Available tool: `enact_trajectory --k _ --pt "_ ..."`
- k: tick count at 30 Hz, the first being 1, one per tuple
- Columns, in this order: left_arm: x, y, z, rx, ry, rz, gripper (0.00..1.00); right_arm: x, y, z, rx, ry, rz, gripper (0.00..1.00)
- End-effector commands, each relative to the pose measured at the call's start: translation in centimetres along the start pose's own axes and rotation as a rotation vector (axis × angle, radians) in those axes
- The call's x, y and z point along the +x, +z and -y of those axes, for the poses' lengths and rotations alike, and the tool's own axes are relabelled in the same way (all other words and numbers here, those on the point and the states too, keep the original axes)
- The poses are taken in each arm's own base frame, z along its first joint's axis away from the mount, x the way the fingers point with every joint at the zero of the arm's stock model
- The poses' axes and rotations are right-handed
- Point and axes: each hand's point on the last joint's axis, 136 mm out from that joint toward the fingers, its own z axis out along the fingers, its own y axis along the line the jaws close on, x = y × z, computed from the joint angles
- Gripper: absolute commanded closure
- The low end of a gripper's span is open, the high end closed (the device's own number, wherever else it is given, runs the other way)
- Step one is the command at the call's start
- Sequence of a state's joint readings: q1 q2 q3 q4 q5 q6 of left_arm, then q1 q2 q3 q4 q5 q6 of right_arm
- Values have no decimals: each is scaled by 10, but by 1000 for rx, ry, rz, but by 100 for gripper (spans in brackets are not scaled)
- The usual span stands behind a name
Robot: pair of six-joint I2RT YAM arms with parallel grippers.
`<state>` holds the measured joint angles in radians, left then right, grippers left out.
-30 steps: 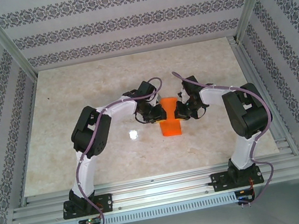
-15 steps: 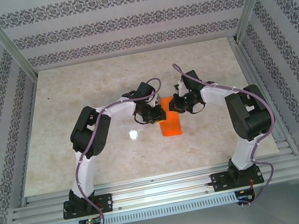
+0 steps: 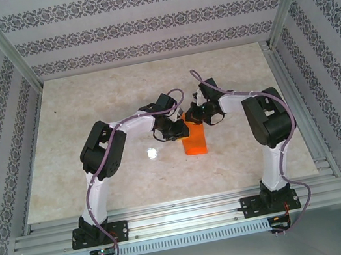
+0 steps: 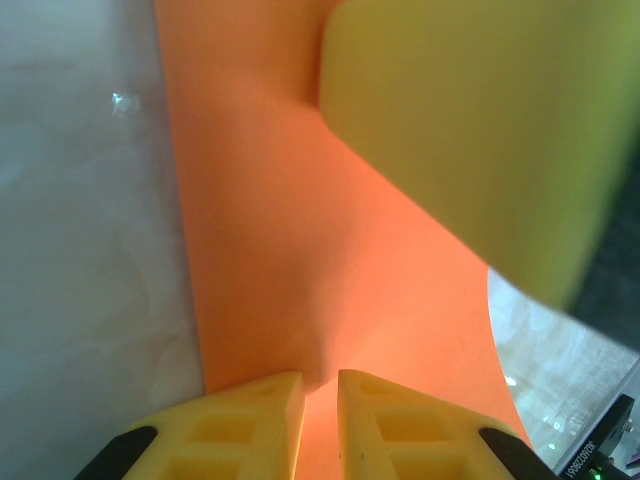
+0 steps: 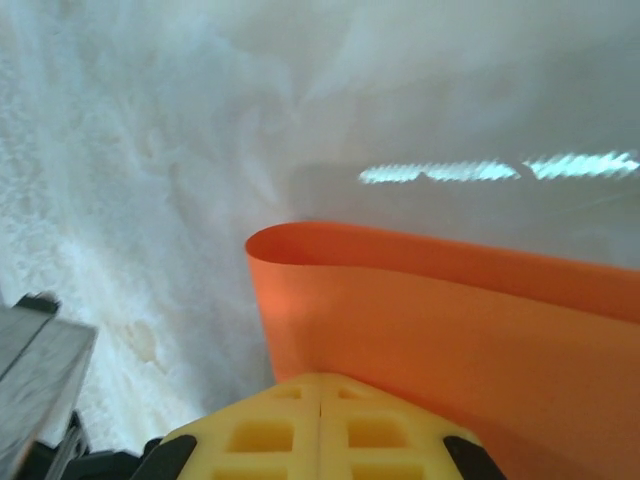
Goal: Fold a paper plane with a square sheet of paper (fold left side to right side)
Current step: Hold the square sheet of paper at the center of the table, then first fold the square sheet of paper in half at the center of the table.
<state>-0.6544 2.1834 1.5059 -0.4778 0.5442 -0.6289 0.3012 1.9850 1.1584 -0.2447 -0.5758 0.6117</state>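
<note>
Sticker (image 4: 590,456) digits unreadable — orange paper (image 4: 290,230) plain.

Mid-table, the thin orange folded paper sheet (image 3: 194,142) lies on the pale marble tabletop (image 3: 89,115), the left gripper (image 3: 174,129) at its left edge and the right gripper (image 3: 193,114) at its far end.

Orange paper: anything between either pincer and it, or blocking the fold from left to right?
Nothing visible stands in the way. The left pincer appears to be slightly open on the orange paper, and the right pincer is shut on it next to the curled-over bend. On the right side of the paper there is bare table.
</note>
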Motion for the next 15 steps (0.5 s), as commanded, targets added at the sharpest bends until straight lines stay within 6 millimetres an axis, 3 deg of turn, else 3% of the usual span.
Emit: enact_trajectory --k 1,8,15 --pt "20 16 -34 -108 -4 -50 82 -6 6 11 77 -6 15 95" --pt "35 13 -27 -73 40 -81 78 3 14 39 176 5 -21 95" --pt "53 13 -15 -23 110 -141 75 7 19 49 211 8 -39 95"
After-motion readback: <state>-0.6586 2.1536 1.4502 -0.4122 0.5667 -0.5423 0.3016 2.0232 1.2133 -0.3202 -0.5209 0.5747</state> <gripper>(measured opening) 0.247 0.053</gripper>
